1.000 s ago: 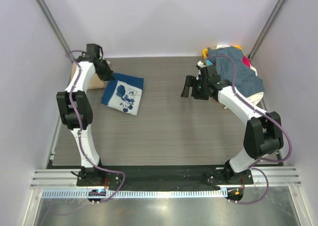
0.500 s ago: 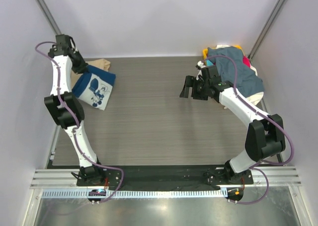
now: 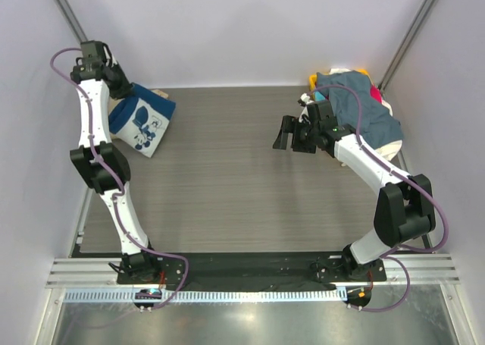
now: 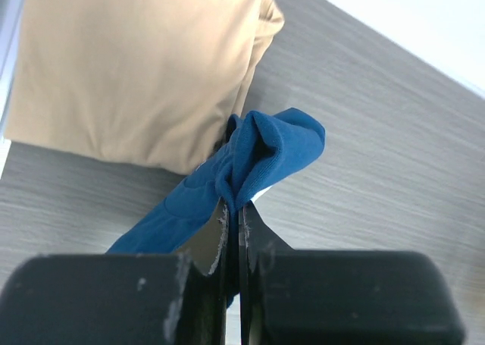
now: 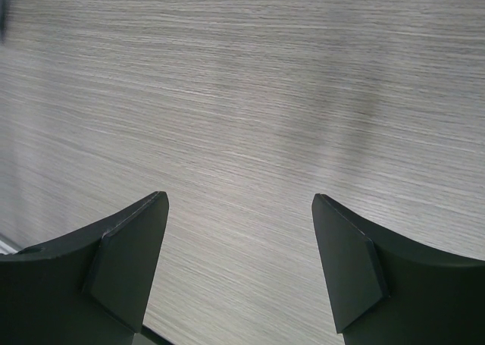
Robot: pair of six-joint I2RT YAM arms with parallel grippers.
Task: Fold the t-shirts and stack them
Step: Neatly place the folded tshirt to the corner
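The folded navy blue t-shirt (image 3: 141,121) with its white cartoon print hangs from my left gripper (image 3: 125,93) at the far left of the table. It partly covers the folded tan t-shirt (image 3: 161,97). In the left wrist view the gripper (image 4: 236,208) is shut on a fold of the navy cloth (image 4: 265,152), with the tan t-shirt (image 4: 136,64) lying flat just beyond. My right gripper (image 3: 282,136) is open and empty over the bare table, left of the pile of t-shirts (image 3: 364,110). In the right wrist view its fingers (image 5: 129,254) frame only bare wood.
The pile at the back right has a slate-blue tee on top, with yellow (image 3: 314,79), red (image 3: 374,95) and white (image 3: 383,144) cloth showing at its edges. White walls close the table on three sides. A metal rail (image 3: 250,273) runs along the near edge.
My left gripper has carried the navy t-shirt left and back, from the table left of centre onto the tan t-shirt at the far left corner. The right arm has barely moved.
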